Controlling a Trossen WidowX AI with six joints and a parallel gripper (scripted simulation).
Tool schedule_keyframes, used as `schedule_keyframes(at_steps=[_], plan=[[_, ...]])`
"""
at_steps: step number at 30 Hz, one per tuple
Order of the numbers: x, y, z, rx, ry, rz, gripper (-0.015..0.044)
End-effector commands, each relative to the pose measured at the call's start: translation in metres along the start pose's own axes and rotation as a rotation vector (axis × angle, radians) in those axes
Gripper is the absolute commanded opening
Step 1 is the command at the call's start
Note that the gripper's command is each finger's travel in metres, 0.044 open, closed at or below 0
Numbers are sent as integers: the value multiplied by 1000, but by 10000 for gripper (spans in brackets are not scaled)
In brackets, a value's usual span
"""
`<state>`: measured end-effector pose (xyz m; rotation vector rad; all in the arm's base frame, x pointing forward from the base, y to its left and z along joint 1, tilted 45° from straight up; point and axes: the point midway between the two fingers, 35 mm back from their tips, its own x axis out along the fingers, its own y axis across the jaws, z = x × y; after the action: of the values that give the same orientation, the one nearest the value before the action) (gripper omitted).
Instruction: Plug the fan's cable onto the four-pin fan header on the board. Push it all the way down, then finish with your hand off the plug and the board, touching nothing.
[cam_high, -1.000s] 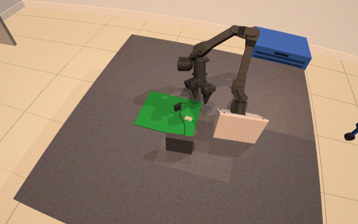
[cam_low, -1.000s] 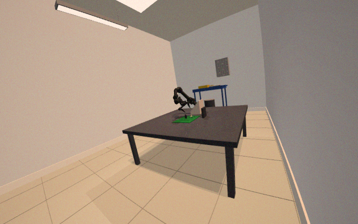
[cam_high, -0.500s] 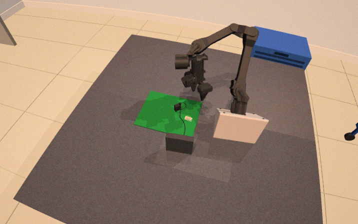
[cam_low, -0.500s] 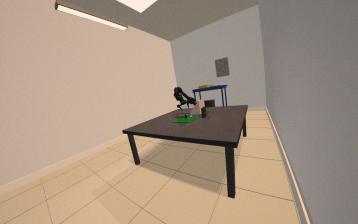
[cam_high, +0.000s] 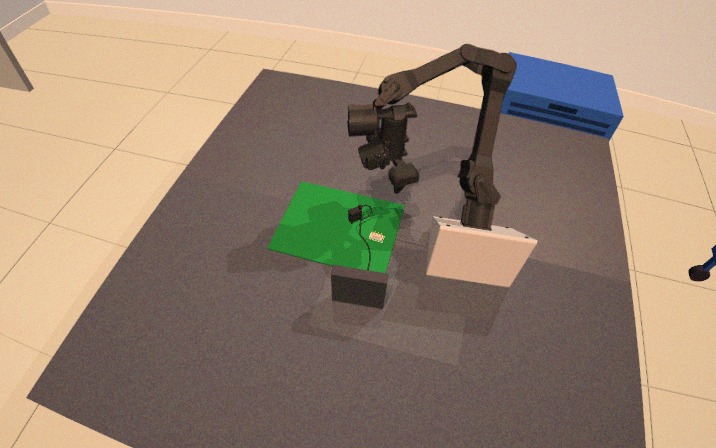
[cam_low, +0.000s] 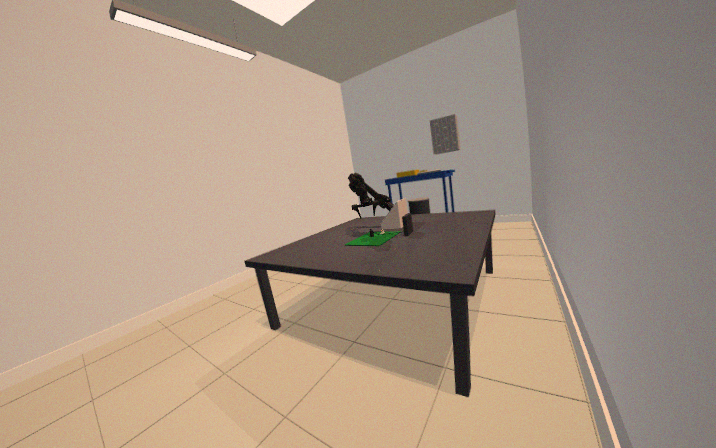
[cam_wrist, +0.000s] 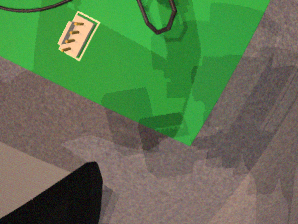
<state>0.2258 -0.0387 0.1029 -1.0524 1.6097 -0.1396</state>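
Note:
The green board (cam_high: 311, 211) (cam_low: 364, 241) (cam_wrist: 30, 37) lies on the table. The pale four-pin header (cam_high: 376, 236) (cam_low: 382, 231) (cam_wrist: 79, 36) shows bare pins, with nothing on it. The black plug (cam_high: 355, 213) (cam_low: 371, 232) stands on the board, apart from the header, and is out of the wrist view. Its thin dark cable (cam_high: 369, 256) (cam_wrist: 158, 33) loops beside it and runs to the fan (cam_high: 359, 290) (cam_low: 407, 225) at the board's front edge. My gripper (cam_low: 367, 212) is open and empty, above and behind the board, clear of the plug. One finger shows in the wrist view.
The pale wedge-shaped arm stand (cam_high: 477, 258) (cam_low: 396, 216) is on the table, right of the board in the top view. The dark table (cam_high: 211, 327) (cam_low: 316, 253) carries everything. A blue cabinet (cam_high: 564, 84) stands beyond the table's back edge.

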Motion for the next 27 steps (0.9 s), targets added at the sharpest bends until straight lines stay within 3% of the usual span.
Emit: schedule_keyframes(at_steps=[1, 10, 15, 19, 24, 27], plan=[[0, 1, 2, -8, -1, 7, 440], [-43, 7, 91, -131, -10, -33, 440], [-46, 9, 98, -141, -11, -37, 440], [-22, 7, 102, -141, -14, -34, 440], [43, 5, 100, -140, -11, -39, 440], [54, 4, 98, -140, -9, -41, 440]])
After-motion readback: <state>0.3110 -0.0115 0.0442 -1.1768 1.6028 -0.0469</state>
